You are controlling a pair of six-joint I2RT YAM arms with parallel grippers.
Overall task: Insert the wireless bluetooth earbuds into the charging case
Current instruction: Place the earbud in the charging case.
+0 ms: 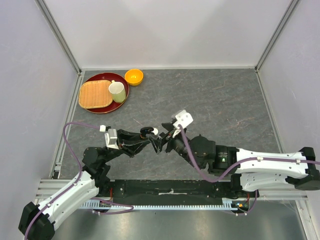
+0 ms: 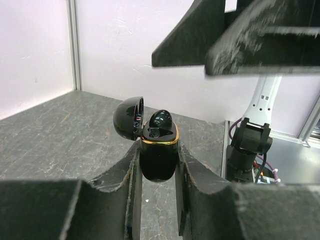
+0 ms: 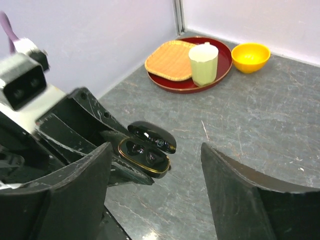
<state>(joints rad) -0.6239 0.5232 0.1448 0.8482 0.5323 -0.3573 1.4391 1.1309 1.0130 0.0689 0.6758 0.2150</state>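
A black charging case [image 2: 158, 159] with a gold rim is pinched upright between the fingers of my left gripper [image 2: 158, 165], above the table. Its lid [image 2: 128, 118] is hinged open to the back. A black earbud [image 2: 161, 121] sits in the case and stands proud of the rim. In the right wrist view the case [image 3: 144, 157] shows two dark wells, and I cannot tell whether both are filled. My right gripper [image 3: 157, 195] is open and empty, just above and beside the case. In the top view the grippers meet at the case [image 1: 147, 132]. White earbuds are out of view.
A red round tray [image 1: 123, 95] at the back left holds a woven mat [image 1: 95, 94] and a pale green cup [image 1: 117, 91]. An orange bowl [image 1: 133, 76] stands beside it. Walls close the left, back and right sides.
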